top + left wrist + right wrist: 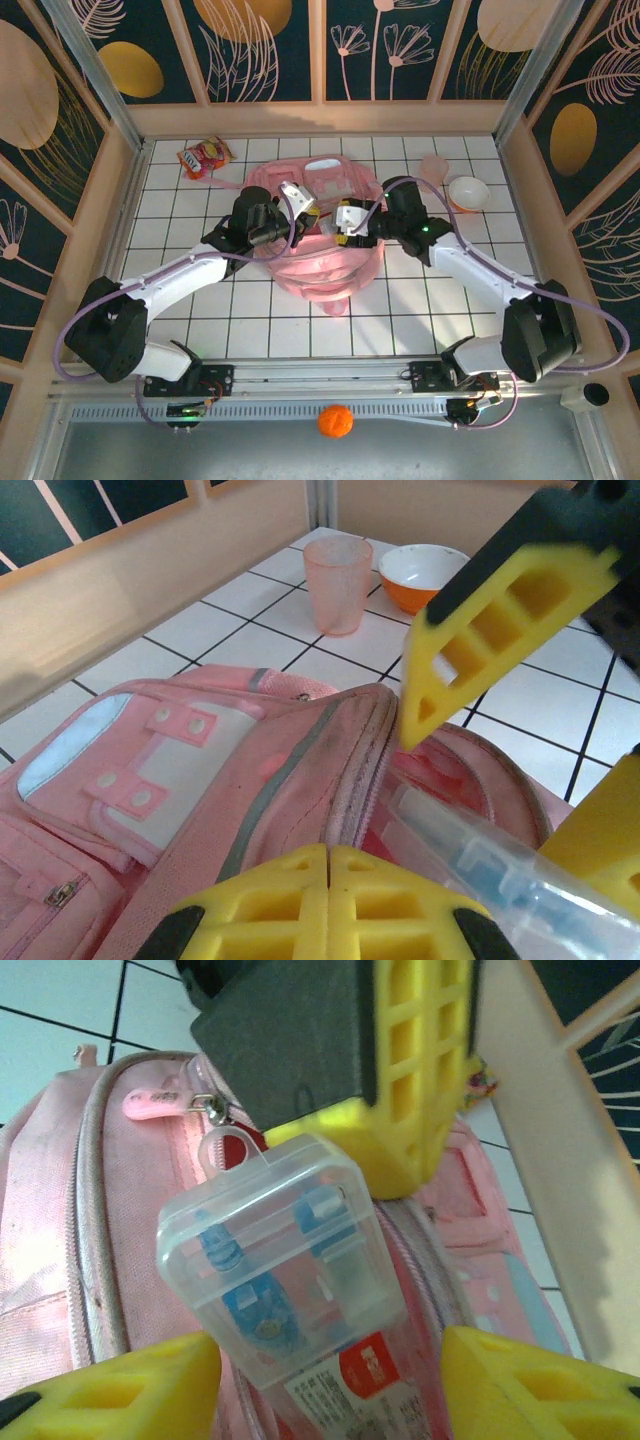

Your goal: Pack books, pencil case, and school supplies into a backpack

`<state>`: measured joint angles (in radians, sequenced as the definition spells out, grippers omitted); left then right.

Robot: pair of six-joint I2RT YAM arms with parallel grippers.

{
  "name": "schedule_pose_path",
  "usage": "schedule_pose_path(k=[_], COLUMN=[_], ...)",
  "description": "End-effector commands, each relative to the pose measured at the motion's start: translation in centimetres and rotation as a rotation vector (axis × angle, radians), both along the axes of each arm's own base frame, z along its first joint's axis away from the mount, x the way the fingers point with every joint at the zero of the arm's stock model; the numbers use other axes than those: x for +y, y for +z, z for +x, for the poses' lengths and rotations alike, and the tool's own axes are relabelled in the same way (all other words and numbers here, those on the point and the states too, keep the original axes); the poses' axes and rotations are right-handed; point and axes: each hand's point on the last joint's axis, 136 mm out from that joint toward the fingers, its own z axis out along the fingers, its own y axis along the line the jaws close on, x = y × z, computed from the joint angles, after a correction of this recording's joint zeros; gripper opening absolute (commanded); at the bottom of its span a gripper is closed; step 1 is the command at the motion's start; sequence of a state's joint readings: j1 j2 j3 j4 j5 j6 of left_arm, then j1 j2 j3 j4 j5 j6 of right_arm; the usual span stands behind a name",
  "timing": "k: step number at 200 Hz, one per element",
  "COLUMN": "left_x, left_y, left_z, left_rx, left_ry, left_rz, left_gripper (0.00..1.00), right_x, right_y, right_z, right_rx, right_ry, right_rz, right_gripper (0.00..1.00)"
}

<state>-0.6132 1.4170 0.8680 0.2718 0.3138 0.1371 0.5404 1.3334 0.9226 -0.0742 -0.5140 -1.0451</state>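
Clear plastic supplies box (pixel 280 1260) (rigid, light, likely slick; grip across the flat sides) stands half inside the mouth of the backpack (pixel 50 1210), right gripper (pixel 325 1360) spread open around it holding nothing, left gripper (pixel 328 855) closed at the backpack's zip rim.

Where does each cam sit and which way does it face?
Top external: above, behind, looking down on backpack; left arm, right arm show.
Left wrist: faces across backpack to the cup; own shut left gripper below.
Right wrist: looks down on clear case; open right gripper flanks it.
Shared: both wrist views show the clear case.
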Motion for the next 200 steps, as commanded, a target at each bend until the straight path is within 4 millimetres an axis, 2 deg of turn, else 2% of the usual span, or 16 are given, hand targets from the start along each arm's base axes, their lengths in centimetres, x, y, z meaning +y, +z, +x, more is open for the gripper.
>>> schedule_pose_path(k=[1,18,49,73,96,119,134,151,159,169,178,200], left_x=[-0.2,-0.3,-0.3,-0.4,-0.7,-0.9,-0.7,0.4,1.4,2.6,3.7,6.4], left_y=[4.7,4.6,4.7,4.9,5.0,4.0,3.7,4.3,4.6,4.5,3.5,-1.4], left_z=[1.2,1.2,1.2,1.2,0.9,0.6,0.5,0.6,0.7,0.6,-0.1,-3.0], left_rx=[-0.120,-0.113,-0.112,-0.113,-0.105,-0.081,-0.080,-0.097,-0.107,-0.126,-0.162,-0.263], left_ry=[0.013,0.009,0.009,0.004,-0.017,-0.042,-0.048,-0.048,-0.052,-0.067,-0.114,-0.298], left_rz=[-0.078,-0.080,-0.087,-0.090,-0.098,-0.072,-0.048,-0.026,-0.007,0.046,0.148,0.499], left_gripper=[0.00,0.00,0.00,0.00,0.00,0.00,0.23,0.54,0.63,0.70,0.76,0.82], right_x=[-1.2,-1.8,-0.4,1.1,1.7,1.1,0.5,0.1,0.2,0.2,0.0,-0.5], right_y=[1.7,2.1,2.5,1.7,3.0,3.8,4.2,4.0,3.7,3.1,2.6,2.4], right_z=[-1.1,-1.9,-4.0,-5.2,-4.5,-3.6,-2.9,-2.3,-2.3,-2.4,-2.4,-2.5], right_rx=[0.018,0.027,0.046,0.076,0.185,0.327,0.485,0.700,0.791,0.880,0.927,0.952], right_ry=[-0.061,-0.086,-0.080,-0.057,-0.127,-0.238,-0.328,-0.421,-0.451,-0.496,-0.523,-0.546], right_rz=[0.035,0.057,0.134,0.165,0.305,0.434,0.535,0.632,0.655,0.671,0.679,0.716], right_gripper=[0.59,0.59,0.55,0.47,0.47,0.49,0.53,0.55,0.56,0.58,0.59,0.59])
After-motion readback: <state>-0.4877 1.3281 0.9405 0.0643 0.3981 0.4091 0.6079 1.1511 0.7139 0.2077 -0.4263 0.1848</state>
